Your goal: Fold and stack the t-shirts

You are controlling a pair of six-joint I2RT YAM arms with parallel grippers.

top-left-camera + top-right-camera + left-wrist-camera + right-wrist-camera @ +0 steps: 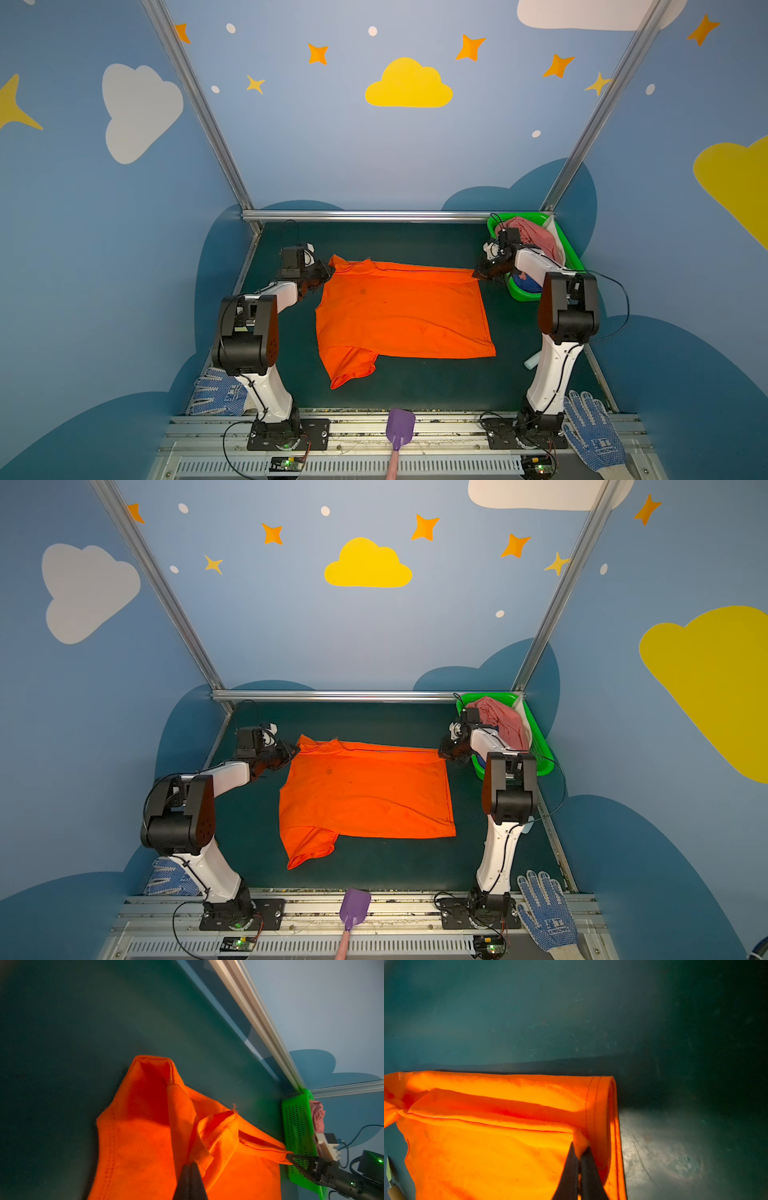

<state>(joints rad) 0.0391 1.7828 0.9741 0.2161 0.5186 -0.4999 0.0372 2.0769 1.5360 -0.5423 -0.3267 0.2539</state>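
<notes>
A bright orange t-shirt point(403, 316) point(365, 796) lies spread on the dark green table, its far edge folded over and one sleeve sticking out toward the front. My left gripper point(328, 270) point(191, 1164) is shut on the far left corner near the sleeve. At the far right corner, my right gripper point(476, 273) point(579, 1150) is shut on the hem. A dusty pink t-shirt point(536, 237) and a dark blue one point(528, 284) sit bunched in the green basket point(571, 259), partly hidden by my right arm.
The basket stands at the back right corner against the metal rail point(374, 215). Blue-dotted gloves point(218, 392) point(592, 432) lie by both arm bases. A purple scoop point(400, 424) rests on the front rail. A pale object point(532, 361) lies behind the right arm.
</notes>
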